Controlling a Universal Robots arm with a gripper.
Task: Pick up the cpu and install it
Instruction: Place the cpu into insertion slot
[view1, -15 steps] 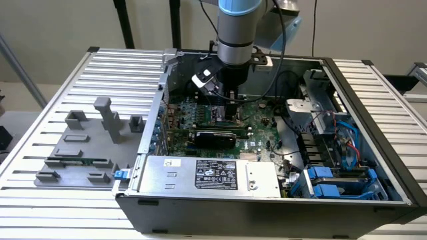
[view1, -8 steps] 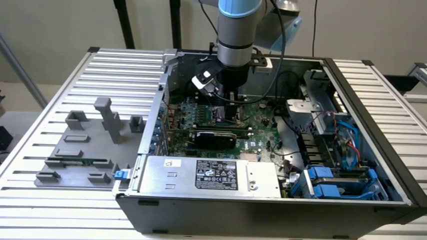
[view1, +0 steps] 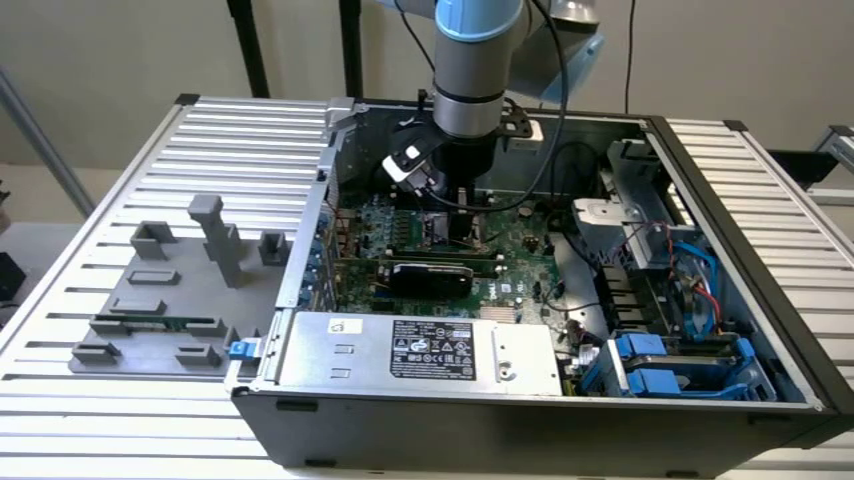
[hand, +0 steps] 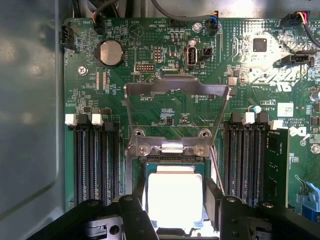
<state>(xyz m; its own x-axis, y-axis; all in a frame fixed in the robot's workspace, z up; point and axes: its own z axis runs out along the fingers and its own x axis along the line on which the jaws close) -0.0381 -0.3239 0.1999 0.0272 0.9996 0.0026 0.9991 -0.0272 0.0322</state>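
Note:
The cpu (hand: 175, 200), a bright silver square chip, sits between my two black fingers (hand: 139, 195), which close against its opposite sides. It hangs directly over the socket (hand: 172, 161) on the green motherboard (hand: 165, 60), level with it. The socket's metal load plate (hand: 175, 90) is flipped up and open beyond the chip. I cannot tell whether the chip touches the socket. In the exterior view my gripper (view1: 461, 228) reaches straight down into the open computer case (view1: 747, 250), over the middle of the board.
Black memory slots (hand: 95, 160) flank the socket, and a green memory stick (hand: 277, 160) stands in one. A silver power-supply box (view1: 414, 350), a black card (view1: 427, 275), cables and blue drive cages (view1: 667, 365) crowd the case. A grey fixture (view1: 174, 290) lies on the slatted table.

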